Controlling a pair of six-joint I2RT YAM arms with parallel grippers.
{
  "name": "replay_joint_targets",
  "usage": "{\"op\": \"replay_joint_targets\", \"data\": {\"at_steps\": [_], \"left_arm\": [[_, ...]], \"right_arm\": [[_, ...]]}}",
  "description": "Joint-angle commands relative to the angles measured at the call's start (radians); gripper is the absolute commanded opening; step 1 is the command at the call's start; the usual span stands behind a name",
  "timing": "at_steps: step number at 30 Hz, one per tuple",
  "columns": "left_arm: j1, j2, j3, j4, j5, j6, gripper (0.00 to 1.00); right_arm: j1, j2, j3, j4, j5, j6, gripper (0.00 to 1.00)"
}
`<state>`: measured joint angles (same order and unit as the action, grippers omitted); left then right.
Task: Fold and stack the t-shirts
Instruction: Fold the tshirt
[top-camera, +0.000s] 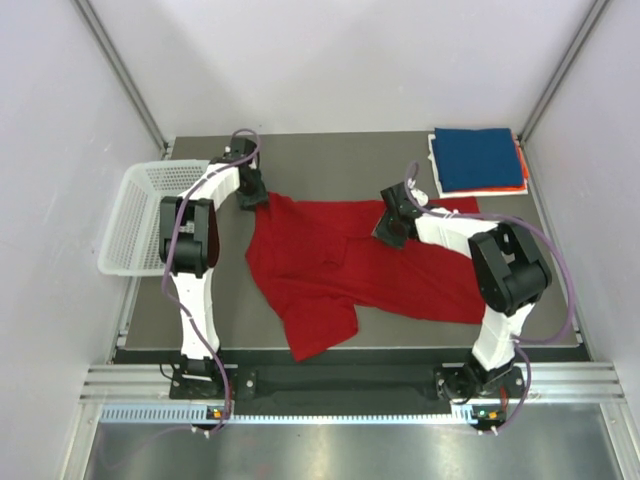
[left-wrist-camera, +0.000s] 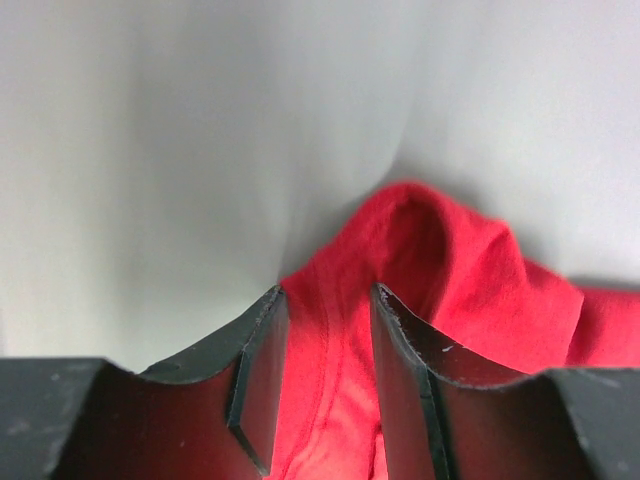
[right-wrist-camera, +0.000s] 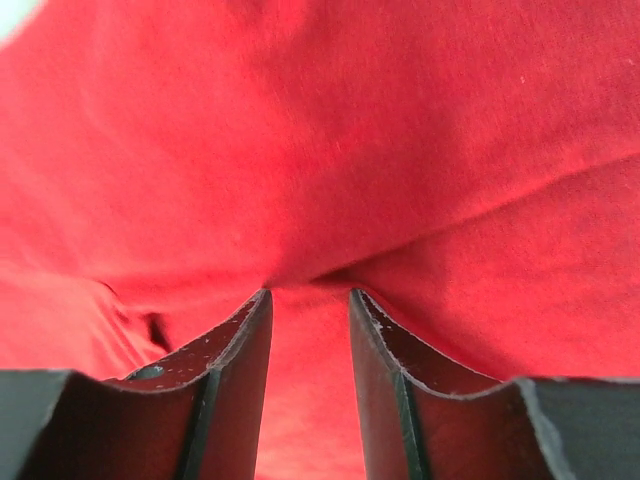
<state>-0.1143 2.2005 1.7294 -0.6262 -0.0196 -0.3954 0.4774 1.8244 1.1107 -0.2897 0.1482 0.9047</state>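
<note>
Red t-shirt (top-camera: 330, 275) is spread, rumpled, mid-worktop (top-camera: 330, 160); its cloth lies loose below each pair of part-open jaws, left claw at the far-left corner and right claw over the middle, presumably for lifting and flattening; folded stack (top-camera: 478, 160) is set at the far-right corner.

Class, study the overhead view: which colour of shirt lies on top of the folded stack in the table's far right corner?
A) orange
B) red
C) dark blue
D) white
C: the dark blue shirt covers the stack, and only edges of the orange shirt and the white shirt show beneath it.
</note>
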Motion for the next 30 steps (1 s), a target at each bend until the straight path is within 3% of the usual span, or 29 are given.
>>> {"op": "replay_joint_targets", "data": {"at_steps": [1, 5, 11, 13, 18, 20, 30], "left_arm": [[0.016, 0.079, 0.073, -0.053, 0.003, -0.011, 0.44], [0.016, 0.065, 0.154, -0.121, 0.001, 0.001, 0.44], [0.016, -0.158, 0.145, -0.181, -0.054, 0.052, 0.47], [0.016, -0.287, 0.060, -0.140, -0.034, 0.059, 0.48], [0.016, -0.545, -0.319, 0.064, 0.248, 0.031, 0.52], [0.016, -0.577, -0.440, 0.138, 0.306, 0.007, 0.52], [0.004, -0.614, -0.694, 0.267, 0.454, -0.120, 0.51]], "right_arm": [[-0.039, 0.076, 0.035, 0.034, 0.005, 0.089, 0.38], [-0.051, 0.076, 0.064, 0.034, 0.011, 0.092, 0.37], [-0.051, 0.003, 0.158, -0.055, -0.005, -0.010, 0.40], [-0.037, -0.043, 0.172, -0.095, -0.019, -0.047, 0.41], [0.012, -0.100, 0.161, -0.149, -0.094, -0.069, 0.45], [0.058, -0.106, 0.150, -0.152, -0.107, -0.073, 0.47], [0.288, -0.007, 0.207, -0.184, -0.075, 0.033, 0.48]]}}
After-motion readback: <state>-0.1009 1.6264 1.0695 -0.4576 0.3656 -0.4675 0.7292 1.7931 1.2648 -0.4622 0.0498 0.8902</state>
